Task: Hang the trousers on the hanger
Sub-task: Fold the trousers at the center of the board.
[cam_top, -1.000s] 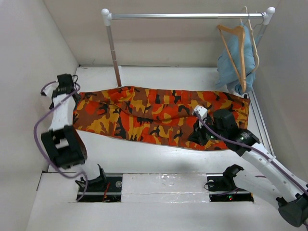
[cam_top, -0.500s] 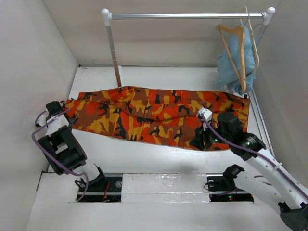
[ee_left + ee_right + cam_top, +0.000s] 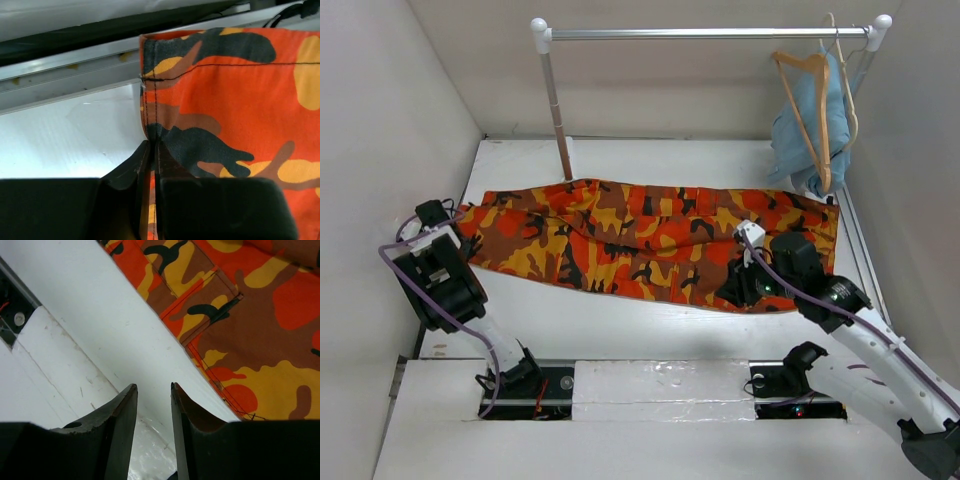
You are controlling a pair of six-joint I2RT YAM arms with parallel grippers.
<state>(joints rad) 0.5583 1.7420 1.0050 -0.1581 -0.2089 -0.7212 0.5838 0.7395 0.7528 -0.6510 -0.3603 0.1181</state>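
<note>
The camouflage trousers [image 3: 650, 235] lie flat across the table, running left to right. My left gripper [image 3: 455, 228] is at their left end, and in the left wrist view it [image 3: 152, 146] is shut on the stitched hem of the trousers [image 3: 240, 100]. My right gripper [image 3: 735, 290] is open at the trousers' near edge towards the right. In its wrist view the right gripper [image 3: 152, 386] has only bare table between its fingers, with the trousers [image 3: 250, 315] just beyond. The tan wooden hanger [image 3: 817, 120] hangs on the rail at the far right.
A metal clothes rail [image 3: 710, 33] spans the back, with its left post [image 3: 558, 120] standing just behind the trousers. A light blue garment [image 3: 800, 130] hangs on a second hanger [image 3: 850, 100] at the right end. Walls close in on the left and right.
The left arm came down to the trousers' left end and its gripper shut on the hem. The right gripper opened but hardly moved.
</note>
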